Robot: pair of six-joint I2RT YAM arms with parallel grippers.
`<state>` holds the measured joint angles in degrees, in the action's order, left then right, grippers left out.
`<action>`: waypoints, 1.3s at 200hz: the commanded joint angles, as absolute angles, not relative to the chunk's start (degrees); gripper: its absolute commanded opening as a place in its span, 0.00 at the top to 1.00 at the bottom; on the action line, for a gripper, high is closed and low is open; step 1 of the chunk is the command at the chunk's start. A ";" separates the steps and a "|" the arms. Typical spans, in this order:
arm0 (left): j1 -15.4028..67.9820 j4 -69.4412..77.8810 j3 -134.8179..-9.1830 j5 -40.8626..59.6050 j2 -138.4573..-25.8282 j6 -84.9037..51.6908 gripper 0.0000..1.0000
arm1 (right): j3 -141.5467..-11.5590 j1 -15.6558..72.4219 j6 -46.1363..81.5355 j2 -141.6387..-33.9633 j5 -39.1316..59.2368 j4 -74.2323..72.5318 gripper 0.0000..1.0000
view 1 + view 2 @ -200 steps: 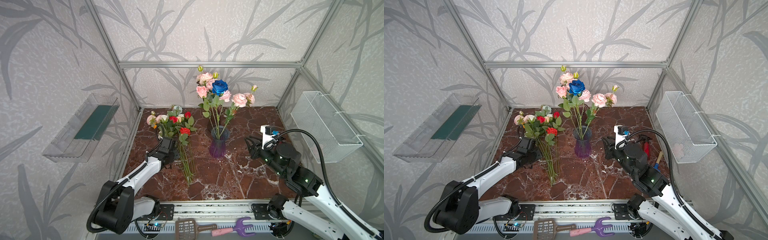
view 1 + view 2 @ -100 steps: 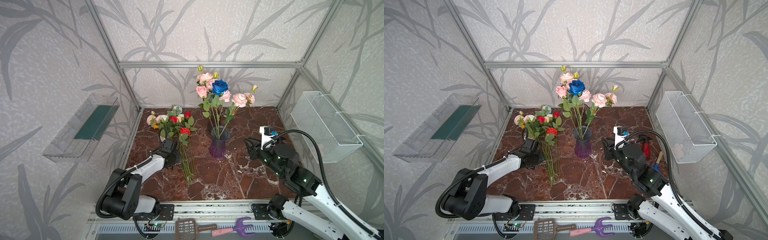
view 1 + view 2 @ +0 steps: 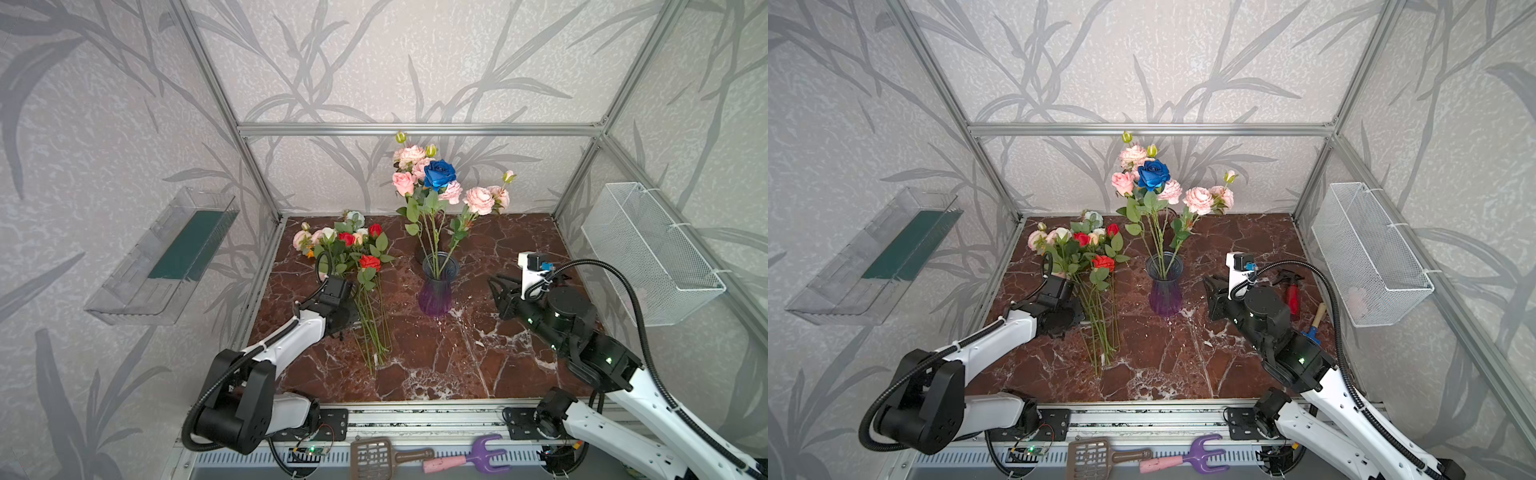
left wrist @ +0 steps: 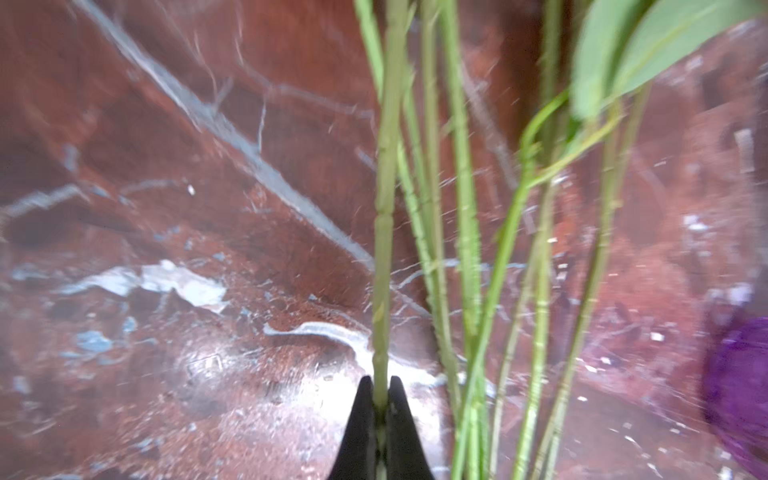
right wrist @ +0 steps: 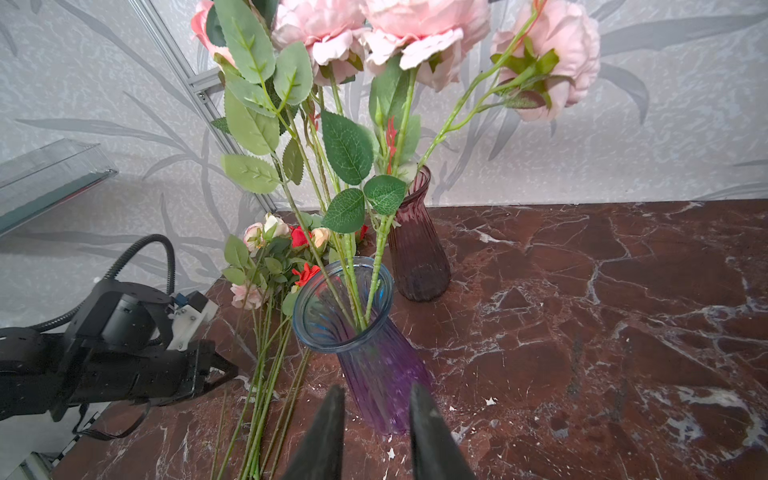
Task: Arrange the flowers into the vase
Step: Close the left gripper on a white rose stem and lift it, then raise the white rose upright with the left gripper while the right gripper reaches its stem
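Note:
A purple vase with a blue rim stands mid-table and holds pink peonies and a blue rose. To its left a bunch of loose flowers lies on the marble, red, pink and white blooms toward the back. Their green stems run toward the front. My left gripper is low at the left side of that bunch, shut on one stem. Just right of the vase my right gripper is open, holding nothing.
A darker purple vase stands empty behind the first. A wire basket hangs on the right wall, a clear shelf on the left. A red-handled tool lies at the right; a brown scoop and purple rake lie on the front rail.
My left gripper has closed on a stem at the left of the loose bunch, and the left arm's rear links have shifted a little. The right arm has hardly moved.

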<state>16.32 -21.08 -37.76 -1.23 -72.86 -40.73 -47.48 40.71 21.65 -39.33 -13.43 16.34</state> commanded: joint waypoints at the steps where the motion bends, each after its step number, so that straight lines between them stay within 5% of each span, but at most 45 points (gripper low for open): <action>1: 15.93 -23.92 -40.62 -3.20 -67.00 -37.39 1.00 | -48.16 40.94 22.16 -39.37 -13.07 15.05 0.71; 60: 15.95 -27.05 -45.92 -3.56 -57.30 -31.77 1.00 | -48.72 40.94 22.42 -39.24 -12.42 14.58 0.71; 157: 17.75 -9.48 -48.42 20.29 -40.25 -27.77 1.00 | -53.06 41.17 23.89 -42.10 -1.00 14.40 0.67; 260: 47.76 -10.12 -58.01 7.08 -50.61 -15.34 1.00 | -63.41 47.09 22.51 -49.30 9.61 8.11 0.48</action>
<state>44.60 -11.07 -56.25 11.49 -47.90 -19.97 -60.93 46.37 22.61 -49.25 6.44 11.55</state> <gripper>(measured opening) 0.049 0.497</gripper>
